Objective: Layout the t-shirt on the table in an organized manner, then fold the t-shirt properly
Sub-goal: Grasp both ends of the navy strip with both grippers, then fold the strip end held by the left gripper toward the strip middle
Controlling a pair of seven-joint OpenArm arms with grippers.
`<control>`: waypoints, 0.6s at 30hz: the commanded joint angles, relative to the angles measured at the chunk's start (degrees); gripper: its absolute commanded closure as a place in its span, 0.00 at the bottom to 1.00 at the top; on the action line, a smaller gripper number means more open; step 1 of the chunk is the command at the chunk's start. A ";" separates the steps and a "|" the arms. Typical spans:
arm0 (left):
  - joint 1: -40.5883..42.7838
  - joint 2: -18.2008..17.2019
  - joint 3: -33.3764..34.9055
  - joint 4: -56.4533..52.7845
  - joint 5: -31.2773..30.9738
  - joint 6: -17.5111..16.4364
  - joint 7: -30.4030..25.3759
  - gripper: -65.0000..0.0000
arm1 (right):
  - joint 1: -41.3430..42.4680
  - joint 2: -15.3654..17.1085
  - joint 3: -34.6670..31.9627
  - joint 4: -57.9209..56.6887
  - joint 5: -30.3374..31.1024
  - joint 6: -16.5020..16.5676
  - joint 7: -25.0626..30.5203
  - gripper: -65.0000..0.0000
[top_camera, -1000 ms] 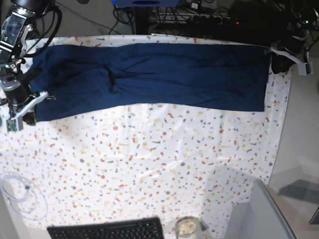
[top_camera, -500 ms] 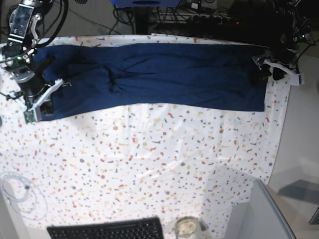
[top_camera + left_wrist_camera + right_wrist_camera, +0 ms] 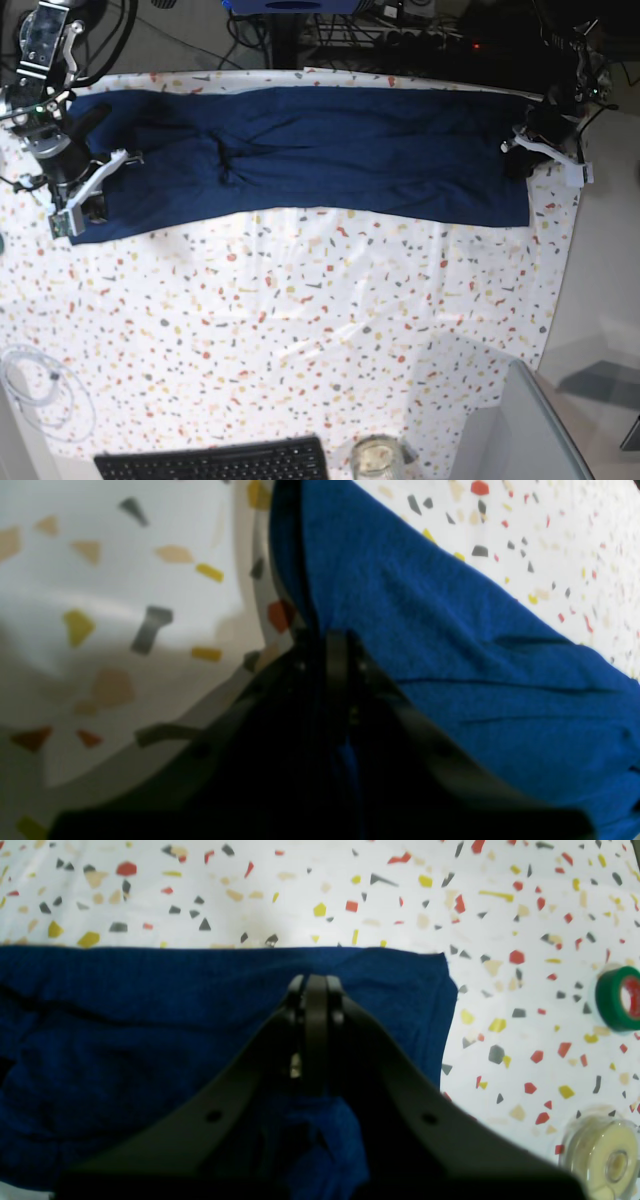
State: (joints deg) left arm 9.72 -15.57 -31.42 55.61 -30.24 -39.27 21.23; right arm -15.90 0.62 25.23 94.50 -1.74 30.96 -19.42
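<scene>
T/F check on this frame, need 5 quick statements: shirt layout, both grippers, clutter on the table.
1. The t-shirt lies as a long band along the far edge of the table. True.
2. The right gripper stands wide open above bare cloth. False: its jaws are together, over the shirt near one corner.
3. The left gripper is at the shirt's edge, jaws closed. True; the wrist view shows fabric between them.
4. A green tape roll sits on top of the shirt. False: it rests on the speckled cloth, apart from the shirt.
5. The black keyboard lies at the table's near edge, clear of the shirt. True.
</scene>
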 commanded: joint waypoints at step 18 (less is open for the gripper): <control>9.41 -0.73 0.34 28.30 0.22 4.23 0.88 1.00 | 0.47 0.39 0.04 0.75 0.37 -0.15 1.44 1.00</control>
State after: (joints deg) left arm 18.96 -15.49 -30.70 83.07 -29.06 -34.48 23.42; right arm -15.90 0.62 25.23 94.39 -1.96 30.96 -19.44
